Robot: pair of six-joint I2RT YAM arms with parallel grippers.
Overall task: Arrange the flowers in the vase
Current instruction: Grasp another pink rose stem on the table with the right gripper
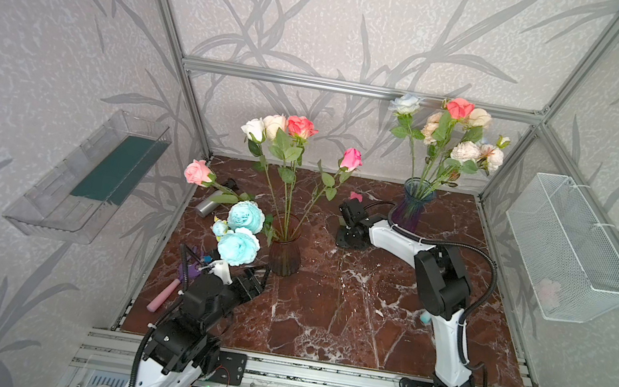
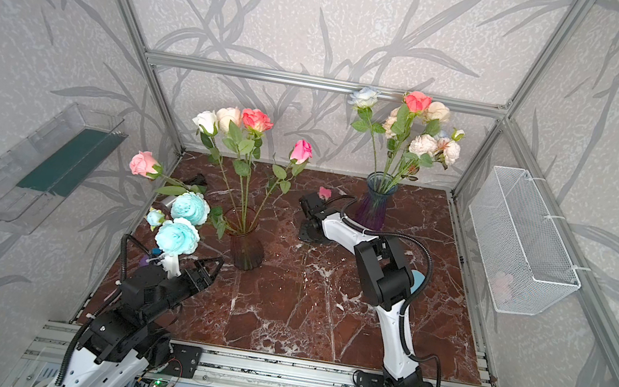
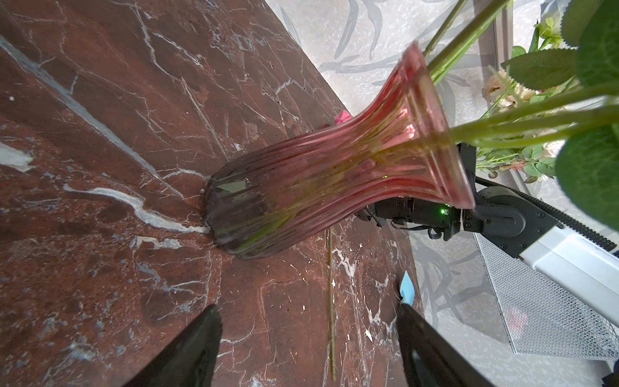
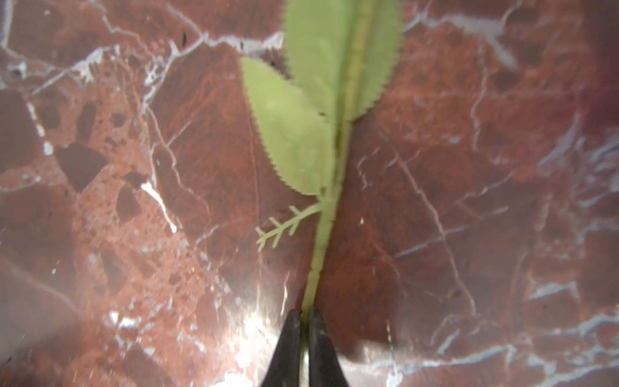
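A flower lies flat on the marble table (image 1: 362,329), its pink head (image 1: 355,197) toward the back. My right gripper (image 1: 347,239) is down on the table and shut on its green stem (image 4: 323,241); serrated leaves (image 4: 294,134) lie just ahead of the fingertips, and the gripper (image 4: 304,318) shows the stem pinched between them. A ribbed pink-brown glass vase (image 1: 284,256) left of centre holds several roses. A purple-blue vase (image 1: 412,211) at the back right holds a fuller bunch. My left gripper (image 1: 259,277) hangs open and empty in front of the pink vase (image 3: 318,187).
Teal peonies (image 1: 241,234) and a pink rose (image 1: 197,172) lean out over the table's left edge near a silver cylinder (image 1: 209,206). A pink tool (image 1: 163,295) lies front left. On the side walls hang a clear tray (image 1: 91,177) and a mesh basket (image 1: 572,249).
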